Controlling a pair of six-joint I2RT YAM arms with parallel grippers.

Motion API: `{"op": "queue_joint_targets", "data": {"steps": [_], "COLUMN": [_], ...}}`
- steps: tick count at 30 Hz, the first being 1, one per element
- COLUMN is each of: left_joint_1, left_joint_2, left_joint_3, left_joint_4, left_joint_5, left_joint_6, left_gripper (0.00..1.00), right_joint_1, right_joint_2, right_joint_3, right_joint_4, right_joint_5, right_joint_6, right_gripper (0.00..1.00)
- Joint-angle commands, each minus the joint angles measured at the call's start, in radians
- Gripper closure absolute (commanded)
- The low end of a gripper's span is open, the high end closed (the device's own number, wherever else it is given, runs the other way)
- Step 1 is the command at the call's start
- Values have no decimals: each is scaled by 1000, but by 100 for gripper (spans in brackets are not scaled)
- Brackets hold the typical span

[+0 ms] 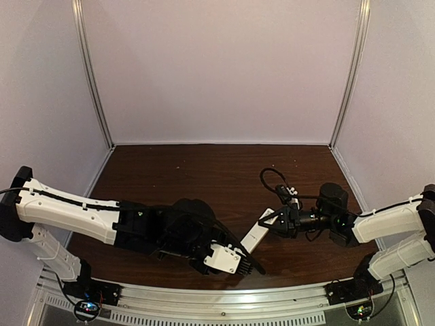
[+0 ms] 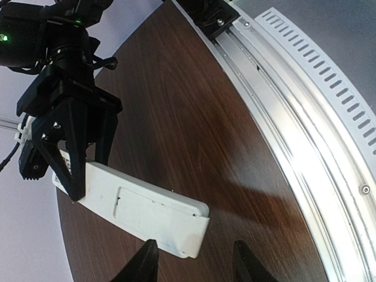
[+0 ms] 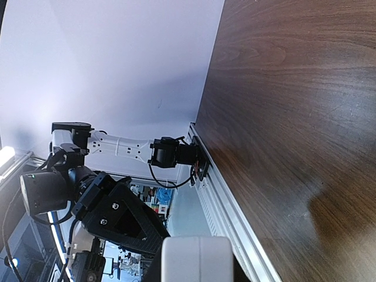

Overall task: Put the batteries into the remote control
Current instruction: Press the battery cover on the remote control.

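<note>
The remote control [image 1: 255, 234] is a slim white bar. It lies back side up in the left wrist view [image 2: 138, 207], with a flat rectangular cover panel closed over its back. My right gripper [image 1: 276, 222] is shut on its far end, and its black fingers [image 2: 69, 170] clamp that end. The remote's end face fills the bottom of the right wrist view [image 3: 194, 258]. My left gripper [image 2: 197, 267] is open and empty. Its fingertips sit just short of the remote's near end. It also shows in the top view [image 1: 250, 265]. No batteries are visible.
The dark wooden table [image 1: 204, 176] has a metal rail [image 2: 305, 117] along its near edge. White walls enclose the back and sides. A black cable loop [image 1: 270, 178] rises behind the right wrist. The left arm's black body [image 3: 117, 217] is close beside the remote.
</note>
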Motion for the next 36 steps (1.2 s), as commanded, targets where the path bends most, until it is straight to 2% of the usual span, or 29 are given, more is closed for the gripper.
{"op": "queue_joint_targets", "data": {"steps": [1, 10, 18, 24, 30, 36], "left_joint_1": [-6, -6, -6, -6, -5, -2], "left_joint_2": [19, 36, 74, 88, 104, 114], "left_joint_3": [36, 44, 52, 50, 49, 47], "left_joint_4": [28, 24, -18, -32, -39, -32], "left_joint_5": [-26, -14, -24, -36, -48, -52], "left_joint_6": [13, 17, 8, 7, 13, 13], "left_gripper": [55, 59, 72, 77, 79, 79], "right_joint_1": [15, 21, 23, 24, 34, 65], "right_joint_2": [15, 22, 29, 59, 101, 117], "right_joint_3": [32, 34, 26, 15, 12, 25], "right_joint_4": [85, 103, 173, 271, 379, 407], "right_joint_5": [-28, -34, -48, -65, -80, -86], "right_joint_6": [17, 22, 66, 124, 187, 201], "right_gripper": [100, 100, 100, 100, 100, 100]}}
